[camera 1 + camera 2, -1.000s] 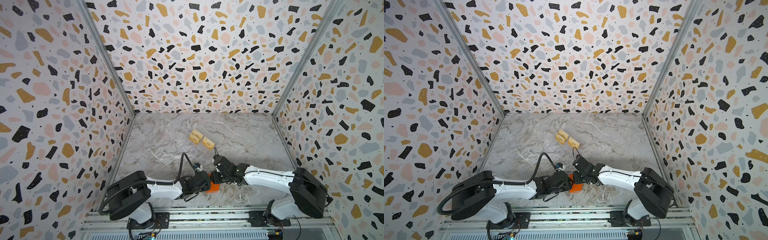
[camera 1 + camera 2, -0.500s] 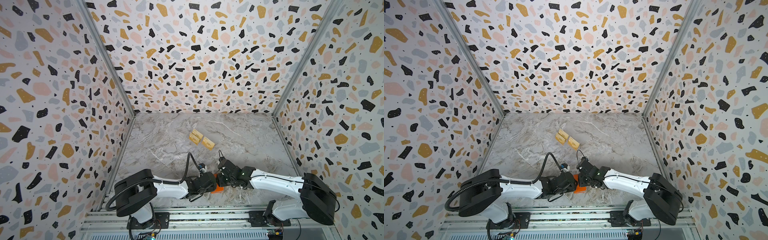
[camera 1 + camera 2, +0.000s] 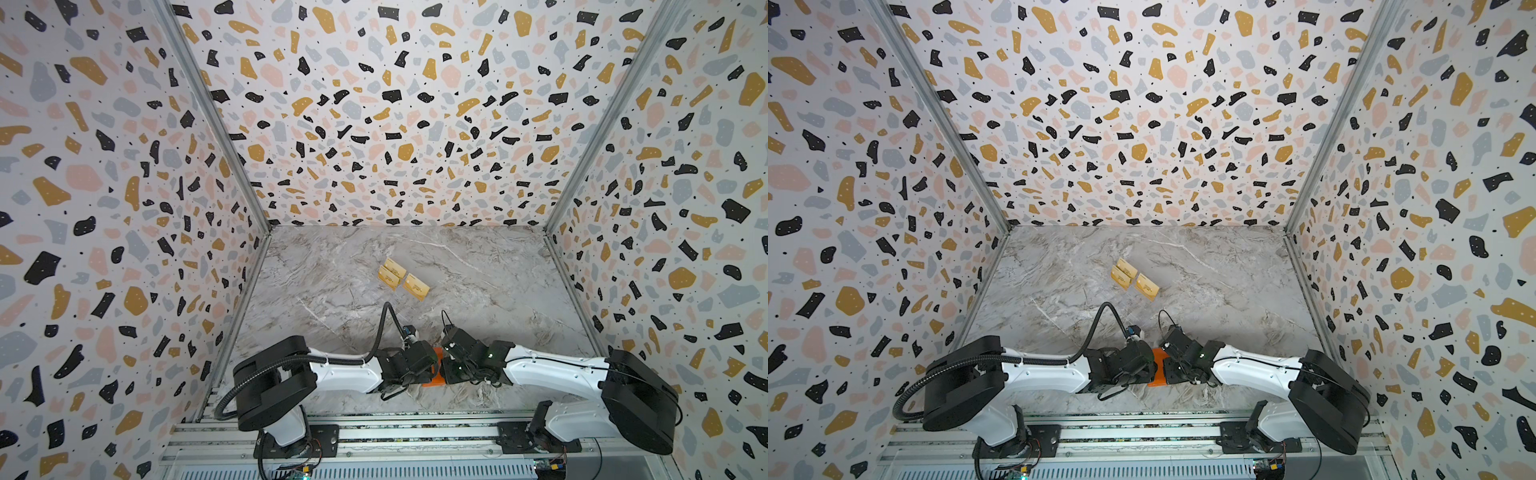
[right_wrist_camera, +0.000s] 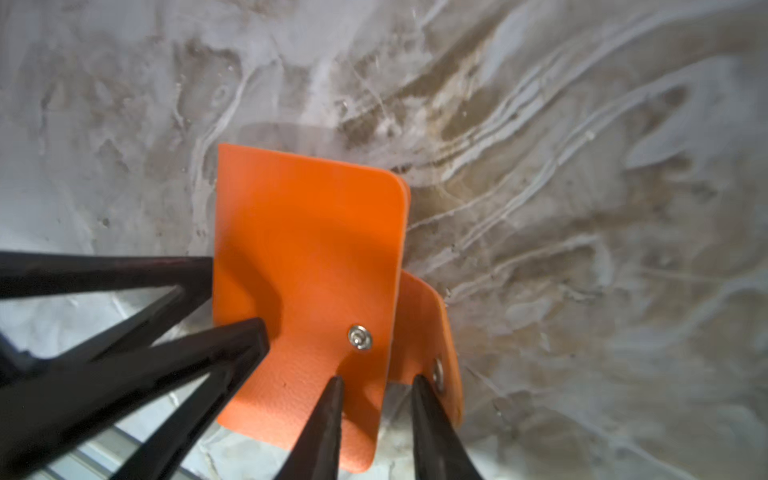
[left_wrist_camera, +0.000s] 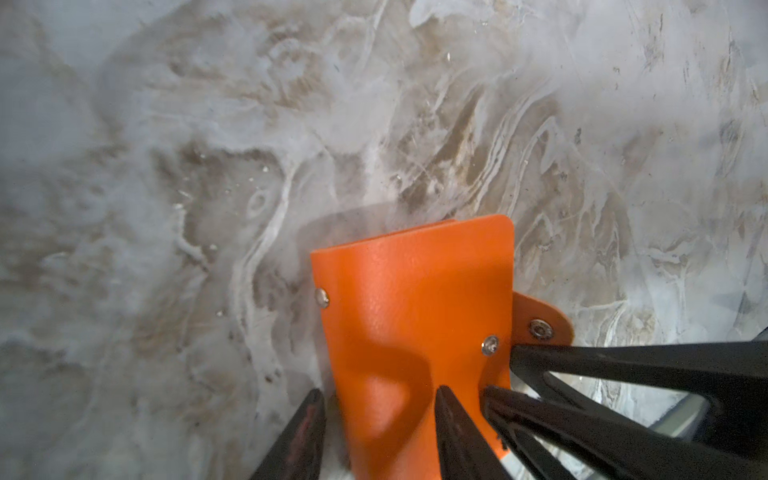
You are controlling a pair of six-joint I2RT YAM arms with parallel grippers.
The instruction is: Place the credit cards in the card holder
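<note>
**Fig. Opening the holder.** Near, at the 6 o'clock edge of the table (image 3: pixel 478 270), 1 card holder (image 5: pixel 415 291) lies closed with its snap tab (image 4: pixel 428 324) loose. My left claw (image 5: pixel 376 392) is half-wide astride the holder's 9 o'clock edge. My right claw (image 4: pixel 376 380) is narrow, between cover (image 4: pixel 307 232) and tab at 3 o'clock. I cannot tell whether either grips. Next, I judge, 1 claw pins while 1 lifts the cover. Far, toward 12 o'clock, 3 gold credit cards (image 3: pixel 394 268) (image 3: pixel 388 279) (image 3: pixel 415 286) lie flat, none yet in.
</note>
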